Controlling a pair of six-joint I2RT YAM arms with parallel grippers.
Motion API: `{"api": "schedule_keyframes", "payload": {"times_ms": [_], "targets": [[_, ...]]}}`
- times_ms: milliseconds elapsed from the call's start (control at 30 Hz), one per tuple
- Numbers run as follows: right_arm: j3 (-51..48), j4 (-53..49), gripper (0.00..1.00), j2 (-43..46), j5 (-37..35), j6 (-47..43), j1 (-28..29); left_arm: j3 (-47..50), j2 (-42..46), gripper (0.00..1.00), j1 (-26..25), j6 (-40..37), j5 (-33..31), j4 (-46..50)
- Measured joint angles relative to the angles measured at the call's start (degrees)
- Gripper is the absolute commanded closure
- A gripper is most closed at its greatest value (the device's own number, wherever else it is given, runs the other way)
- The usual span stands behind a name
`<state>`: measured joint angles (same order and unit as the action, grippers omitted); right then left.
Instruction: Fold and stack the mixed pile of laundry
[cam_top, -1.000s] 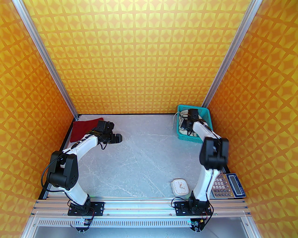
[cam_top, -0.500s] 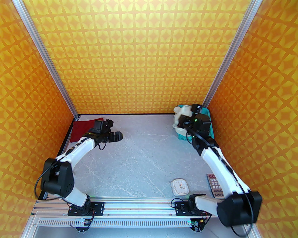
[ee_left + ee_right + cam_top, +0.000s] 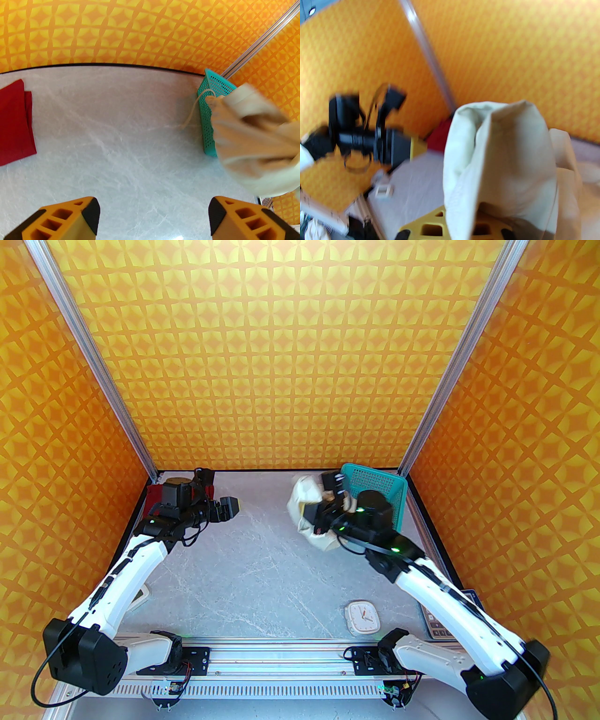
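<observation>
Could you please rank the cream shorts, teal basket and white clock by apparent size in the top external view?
1. Cream shorts and teal basket: about alike; the shorts are lifted nearer the camera, the basket partly hidden.
2. White clock: clearly smallest.

Lab test booth; aluminium frame (image 3: 94, 357), orange patterned panels (image 3: 281, 357), marble-look tabletop (image 3: 262, 568)

The shorts (image 3: 303, 505) hang from the right gripper (image 3: 326, 514) over the table (image 3: 262, 558), draped to its left, with the basket (image 3: 375, 483) just beyond it on its right. Back toward that gripper's arm base lie the clock (image 3: 363, 617) and, further right, the calculator (image 3: 433, 624). The shirt (image 3: 14, 121) lies close beside the left gripper (image 3: 153, 211), on the side away from the shorts.
</observation>
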<state>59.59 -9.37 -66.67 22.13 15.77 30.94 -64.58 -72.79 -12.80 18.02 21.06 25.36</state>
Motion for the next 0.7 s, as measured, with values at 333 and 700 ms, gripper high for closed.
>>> {"api": "schedule_keyframes", "payload": {"times_ms": [333,700], "targets": [[-0.3,-10.0,0.83,-20.9,0.9,-8.9,11.1,8.6,-1.0,0.2,0.0,1.4,0.1,0.6],[-1.0,-15.4,0.38,-13.4,-5.8,-8.6,14.4,6.5,-11.0,0.14,-7.3,0.9,0.2,-2.2]]}}
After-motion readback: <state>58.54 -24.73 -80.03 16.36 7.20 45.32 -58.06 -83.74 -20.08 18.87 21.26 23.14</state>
